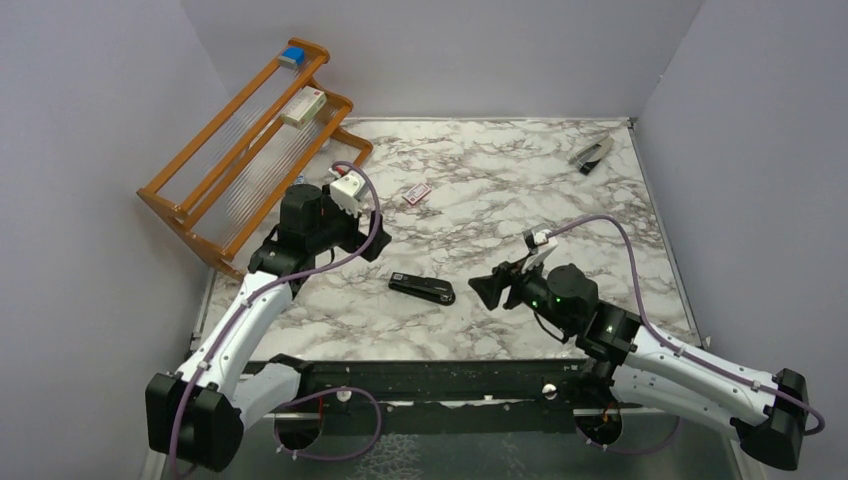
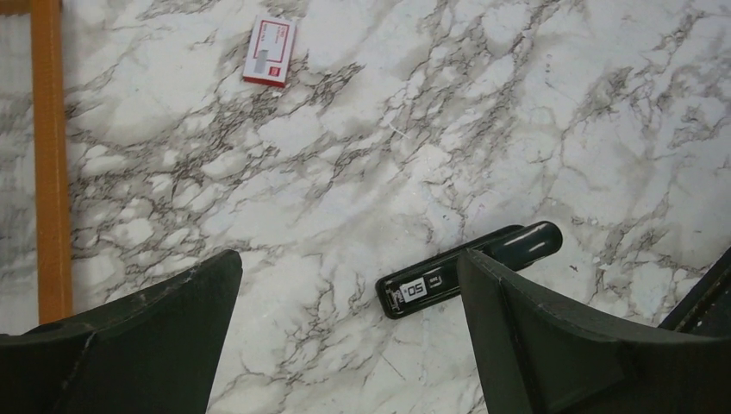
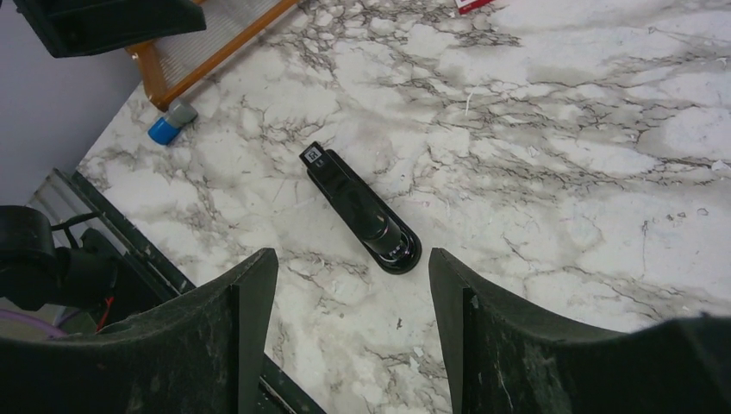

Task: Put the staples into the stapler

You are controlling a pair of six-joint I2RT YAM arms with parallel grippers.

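The stapler (image 1: 421, 289), its label (image 2: 415, 289) reading "50", lay flat, the staples packet (image 1: 417, 193) at its twelve o'clock. The left gripper (image 2: 346, 263) and right gripper (image 3: 352, 257) gaped empty.

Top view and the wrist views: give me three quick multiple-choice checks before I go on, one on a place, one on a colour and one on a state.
1. Where on the table does the stapler lie?
A. About midway across, toward the near edge
B. In the far right corner
C. Against the far wall on the left

2. What colours is the small packet?
A. Blue and yellow
B. All green
C. Red and white

3. How is the left tool?
A. Shut on the stapler
B. Open, with nothing held
C. Shut on the packet

Answers:
1 A: the top view shows it between the two sides, close to the near edge.
2 C: the left wrist view shows a white face with red edging.
3 B: its fingers stand wide apart above bare marble.
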